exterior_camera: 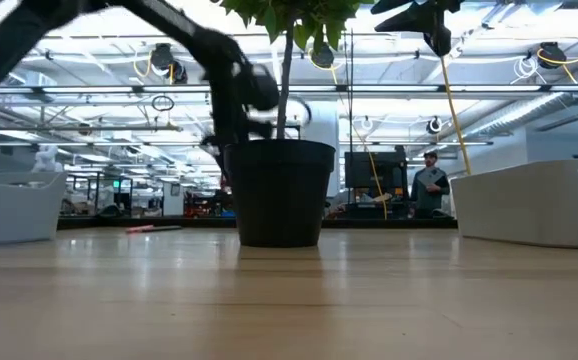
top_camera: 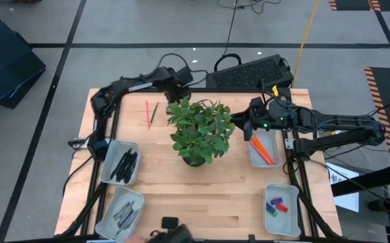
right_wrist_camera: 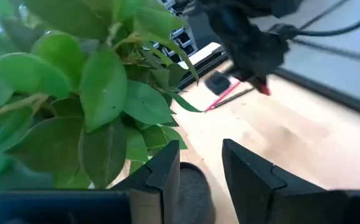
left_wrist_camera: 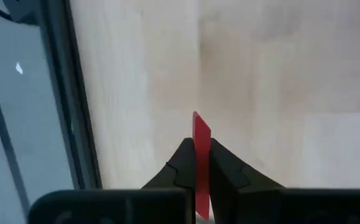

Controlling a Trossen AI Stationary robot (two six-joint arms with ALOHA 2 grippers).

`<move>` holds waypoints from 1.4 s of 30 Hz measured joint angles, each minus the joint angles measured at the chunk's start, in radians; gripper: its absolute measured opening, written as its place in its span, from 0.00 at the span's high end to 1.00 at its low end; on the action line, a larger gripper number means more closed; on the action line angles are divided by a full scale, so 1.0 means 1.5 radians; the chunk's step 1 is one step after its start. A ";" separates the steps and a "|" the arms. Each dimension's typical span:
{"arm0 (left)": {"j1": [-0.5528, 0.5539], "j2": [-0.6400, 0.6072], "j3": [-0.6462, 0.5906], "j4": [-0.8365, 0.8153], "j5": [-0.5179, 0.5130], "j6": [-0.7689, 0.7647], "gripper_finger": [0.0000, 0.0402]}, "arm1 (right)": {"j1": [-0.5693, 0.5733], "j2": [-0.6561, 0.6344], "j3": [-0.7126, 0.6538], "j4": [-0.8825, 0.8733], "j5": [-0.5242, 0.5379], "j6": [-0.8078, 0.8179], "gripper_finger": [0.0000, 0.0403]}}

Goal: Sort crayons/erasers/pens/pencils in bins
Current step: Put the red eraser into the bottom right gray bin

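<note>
Near the desk's far edge, the left gripper (left_wrist_camera: 195,163) hangs clamped on a red eraser (left_wrist_camera: 201,155). On the right side, the right gripper (right_wrist_camera: 200,163) waits, fingers apart, beside the plant's leaves.

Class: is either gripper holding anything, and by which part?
The left gripper pinches a red eraser near one end. The right gripper is open, holding nothing.

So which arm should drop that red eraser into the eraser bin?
Probably right. The left gripper is already shut on the red eraser, up near the table's far edge. The right gripper is open and empty beside the plant, on the eraser bin's side, so a handover would help.
</note>
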 joint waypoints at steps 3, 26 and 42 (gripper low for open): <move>0.002 -0.077 -0.001 -0.038 -0.015 -0.045 0.96 | -0.001 -0.011 0.000 0.001 0.001 -0.052 0.72; -0.218 -0.513 0.002 0.537 0.141 -0.557 0.96 | 0.050 0.055 0.000 0.539 -0.063 -0.276 0.43; -0.349 -0.267 0.002 0.874 0.136 -0.613 0.92 | 0.080 0.100 0.000 0.645 -0.034 -0.255 0.50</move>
